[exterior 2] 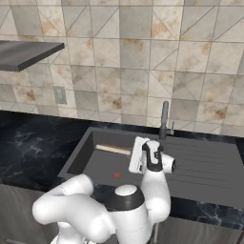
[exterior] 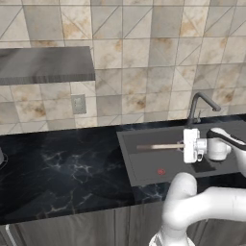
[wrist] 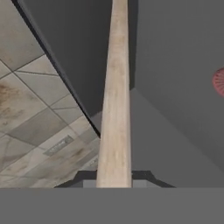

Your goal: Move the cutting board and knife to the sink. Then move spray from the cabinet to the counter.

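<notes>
My gripper [exterior: 185,146] is shut on the cutting board [exterior: 158,146], a thin light-brown wooden board held edge-on and level above the sink [exterior: 144,168]. The board [exterior 2: 113,149] sticks out leftwards from the gripper [exterior 2: 135,155] over the dark grey basin [exterior 2: 200,167]. In the hand view the board [wrist: 116,96] runs straight up from between the fingertips of the gripper [wrist: 114,179], with the sink wall and floor behind it. The grey cabinet shelf [exterior: 45,65] hangs at the upper left. The black counter [exterior: 62,168] lies left of the sink. The knife and the spray are out of view.
A curved grey faucet [exterior: 199,103] stands at the back of the sink, close behind the hand. A red drain [exterior: 161,171] marks the basin floor. A wall socket [exterior: 78,104] sits on the tiled wall. My white arm crosses the counter's front edge.
</notes>
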You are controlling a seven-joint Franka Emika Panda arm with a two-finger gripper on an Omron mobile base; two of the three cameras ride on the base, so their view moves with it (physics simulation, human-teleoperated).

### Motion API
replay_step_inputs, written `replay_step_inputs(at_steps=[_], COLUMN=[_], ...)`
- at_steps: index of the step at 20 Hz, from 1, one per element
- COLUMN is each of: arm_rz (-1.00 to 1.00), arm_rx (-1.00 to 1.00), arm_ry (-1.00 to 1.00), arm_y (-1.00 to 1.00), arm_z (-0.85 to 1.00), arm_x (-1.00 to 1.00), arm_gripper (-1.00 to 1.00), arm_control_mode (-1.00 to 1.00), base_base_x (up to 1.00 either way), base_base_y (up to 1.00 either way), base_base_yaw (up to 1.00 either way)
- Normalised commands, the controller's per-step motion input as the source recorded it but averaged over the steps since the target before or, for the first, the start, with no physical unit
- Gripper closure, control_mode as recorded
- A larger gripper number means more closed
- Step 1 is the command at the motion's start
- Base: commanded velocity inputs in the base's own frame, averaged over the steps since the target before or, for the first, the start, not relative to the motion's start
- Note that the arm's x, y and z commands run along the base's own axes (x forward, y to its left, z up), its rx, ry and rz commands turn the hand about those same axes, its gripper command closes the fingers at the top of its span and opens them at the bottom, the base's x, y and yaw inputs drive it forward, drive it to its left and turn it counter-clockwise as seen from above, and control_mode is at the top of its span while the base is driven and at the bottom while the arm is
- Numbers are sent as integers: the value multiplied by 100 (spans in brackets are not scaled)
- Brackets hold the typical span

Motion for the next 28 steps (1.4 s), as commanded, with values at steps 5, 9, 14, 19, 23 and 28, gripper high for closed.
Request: replay_step_inputs(at_steps=[5,9,14,19,23,28], arm_rz=[0,0,0,0,0,0], arm_rx=[-5,-3,-2,-2,-3,-2], arm_ry=[1,0,0,0,-1,-9], arm_y=[0,0,0,0,0,0], arm_z=[-24,-26,-29,-32,-32,-29], arm_x=[37,37,38,34,30,28], arm_gripper=[100,100,100,100,100,100], arm_control_mode=[-100,-100,-100,-100,-100,-100], base_base_x=[0,0,0,0,0,0], base_base_y=[0,0,0,0,0,0], base_base_yaw=[0,0,0,0,0,0])
